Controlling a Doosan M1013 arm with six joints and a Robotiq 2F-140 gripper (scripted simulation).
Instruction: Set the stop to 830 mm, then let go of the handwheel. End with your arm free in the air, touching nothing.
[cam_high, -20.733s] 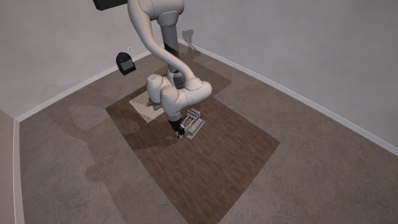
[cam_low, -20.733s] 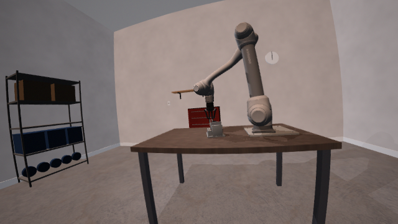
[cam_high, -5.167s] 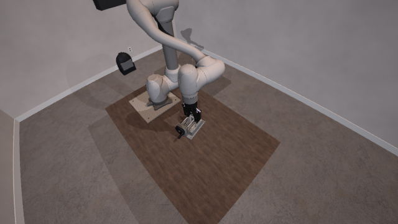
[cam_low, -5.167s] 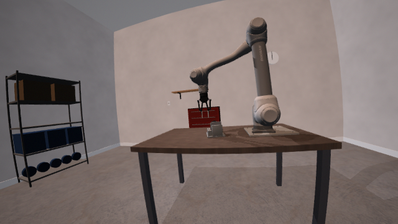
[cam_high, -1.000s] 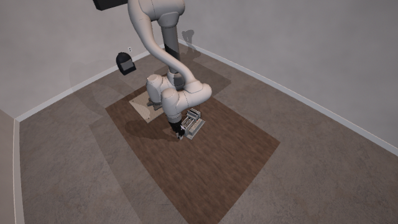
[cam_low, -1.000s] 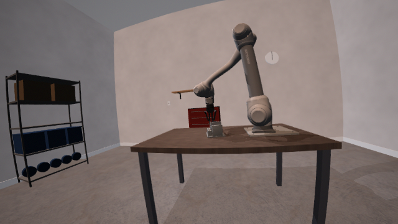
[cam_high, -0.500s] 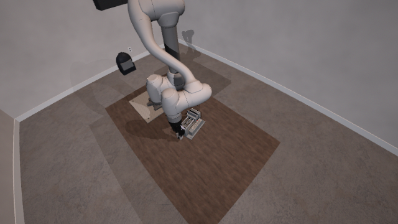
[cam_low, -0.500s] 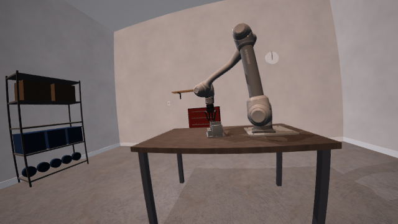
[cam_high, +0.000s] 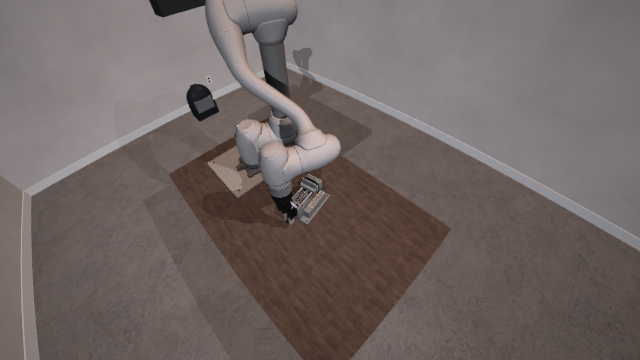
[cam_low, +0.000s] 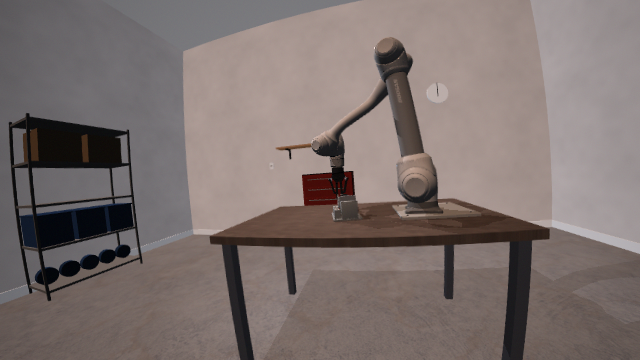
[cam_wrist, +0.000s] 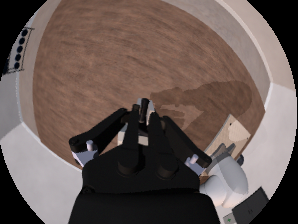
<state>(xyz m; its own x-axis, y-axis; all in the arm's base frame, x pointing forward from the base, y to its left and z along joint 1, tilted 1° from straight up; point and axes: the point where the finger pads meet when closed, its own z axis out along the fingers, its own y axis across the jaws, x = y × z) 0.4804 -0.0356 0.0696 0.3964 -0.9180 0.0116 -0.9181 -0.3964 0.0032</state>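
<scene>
Top: table (cam_high: 350, 260) seen from high overhead, far.
Exterior: same table (cam_low: 300, 230) viewed side-on, distant.
Wrist: tabletop (cam_wrist: 100, 63) viewed close, downward.

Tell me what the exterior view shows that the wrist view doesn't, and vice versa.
Exterior only: the whole arm, the table's legs, the shelf rack, the wall clock. Wrist only: the claw close up, fingers shut on a small upright part, presumably the handwheel. Both: the wooden table top, the claw at the grey stop fixture.
</scene>
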